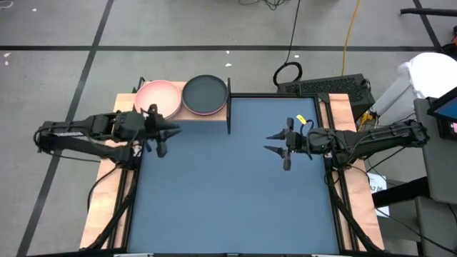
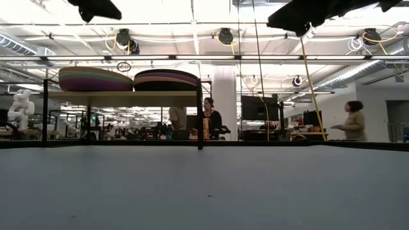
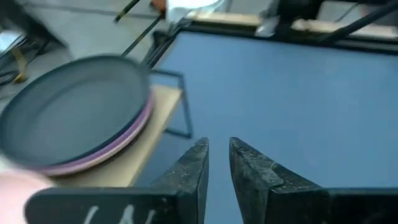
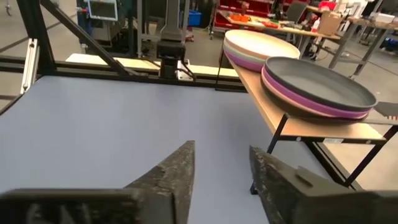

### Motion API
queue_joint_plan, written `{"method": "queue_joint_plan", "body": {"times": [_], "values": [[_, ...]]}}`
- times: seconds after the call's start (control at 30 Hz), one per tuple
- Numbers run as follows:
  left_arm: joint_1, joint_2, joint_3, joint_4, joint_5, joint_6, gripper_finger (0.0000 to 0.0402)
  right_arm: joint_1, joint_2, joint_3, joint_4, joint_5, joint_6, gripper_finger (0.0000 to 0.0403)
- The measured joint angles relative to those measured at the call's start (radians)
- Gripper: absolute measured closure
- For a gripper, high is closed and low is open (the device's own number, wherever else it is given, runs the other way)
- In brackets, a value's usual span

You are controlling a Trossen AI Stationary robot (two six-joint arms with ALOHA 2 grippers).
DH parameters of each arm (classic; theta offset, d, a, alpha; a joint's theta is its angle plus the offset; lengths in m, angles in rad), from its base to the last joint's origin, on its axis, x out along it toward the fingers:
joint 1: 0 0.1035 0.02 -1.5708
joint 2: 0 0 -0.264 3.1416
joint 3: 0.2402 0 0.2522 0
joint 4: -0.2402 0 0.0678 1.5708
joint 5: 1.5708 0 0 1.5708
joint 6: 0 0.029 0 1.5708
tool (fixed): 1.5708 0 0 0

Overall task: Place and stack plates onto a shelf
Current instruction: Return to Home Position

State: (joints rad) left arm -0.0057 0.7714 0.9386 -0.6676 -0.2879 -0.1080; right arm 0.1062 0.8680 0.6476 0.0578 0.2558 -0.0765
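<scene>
The shelf [image 1: 126, 102], a light-wood board on a thin black frame, stands at the table's far left corner. Two stacks of plates rest on it by their bases. One stack has a pink plate [image 1: 158, 98] on top, the other a black plate [image 1: 206, 94] over pink and purple ones [image 4: 311, 102]. My left gripper [image 1: 171, 140] hangs just in front of the shelf, above the table. Its fingers [image 3: 219, 144] stand a narrow gap apart with nothing between them. My right gripper [image 1: 268, 142] hovers open over the table's right half, pointing toward the shelf [image 4: 298, 127], and is empty.
The blue-grey tabletop [image 1: 235, 193] spreads bare between and in front of the arms. The shelf's black corner post [image 1: 229, 107] stands up at its right end. Wooden side rails [image 1: 107, 207] run along both table sides. People [image 2: 350, 121] are in the room beyond.
</scene>
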Motion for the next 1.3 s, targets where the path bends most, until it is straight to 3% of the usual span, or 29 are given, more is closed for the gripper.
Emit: {"method": "queue_joint_plan", "body": {"times": [0.43, 0.6, 0.8, 1.03, 1.3], "values": [[-0.184, -0.009, -0.248, 0.367, -0.027, 0.03, 0.0347, 0.0, 0.0, 0.0, 0.036, 0.0, -0.03, 0.0397], [-0.224, -0.017, -0.324, 0.446, 0.004, 0.02, 0.0354, 0.0, 0.0, 0.0, 0.036, 0.0, -0.04, 0.0399], [-0.245, -0.043, -0.36, 0.51, 0.009, 0.045, 0.0395, 0.001, 0.0, 0.0, 0.038, 0.0, -0.059, 0.0402], [-0.246, -0.097, -0.394, 0.532, 0.009, 0.074, 0.0397, 0.028, 0.0, 0.0, 0.036, 0.0, -0.099, 0.0403], [-0.246, -0.209, -0.549, 0.63, 0.025, 0.108, 0.0398, 0.047, -0.008, -0.042, 0.073, 0.0, -0.149, 0.0403]]}}
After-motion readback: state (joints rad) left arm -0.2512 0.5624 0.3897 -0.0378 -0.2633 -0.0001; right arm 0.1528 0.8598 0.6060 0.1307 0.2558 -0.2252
